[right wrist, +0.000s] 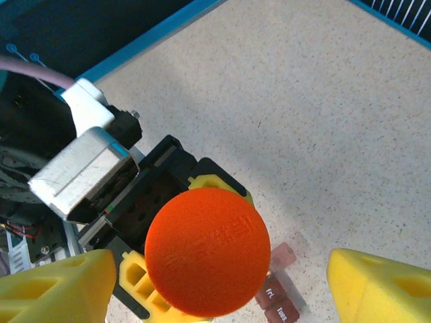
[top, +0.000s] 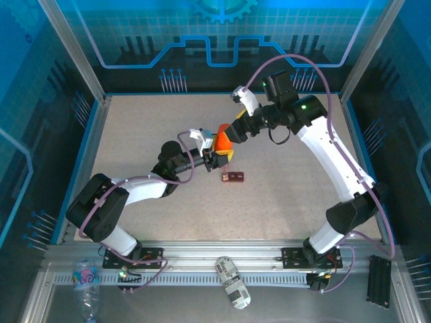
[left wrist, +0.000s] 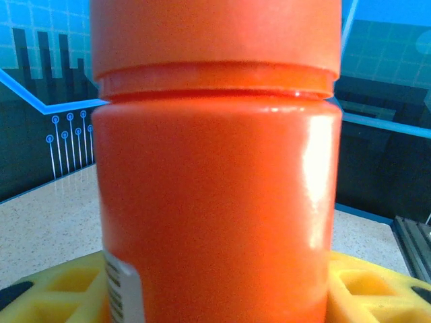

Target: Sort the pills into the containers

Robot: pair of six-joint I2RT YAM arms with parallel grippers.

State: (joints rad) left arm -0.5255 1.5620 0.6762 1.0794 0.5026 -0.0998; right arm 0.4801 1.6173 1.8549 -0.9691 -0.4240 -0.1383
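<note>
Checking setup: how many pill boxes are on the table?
1. The maroon pill box lies on the table near the orange bottle in the left gripper. Others may be hidden.

Both arms look the same: the left white-shelled, black-jointed arm and its right twin each trail a lilac cable. Chunky yellow ribbed plastic fingers, and a tiny green light on the right one.

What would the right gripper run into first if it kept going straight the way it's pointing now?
The orange bottle's cap, centred between the right gripper's open yellow fingers; the left gripper holds that bottle upright. Remaining gap is unclear.
</note>
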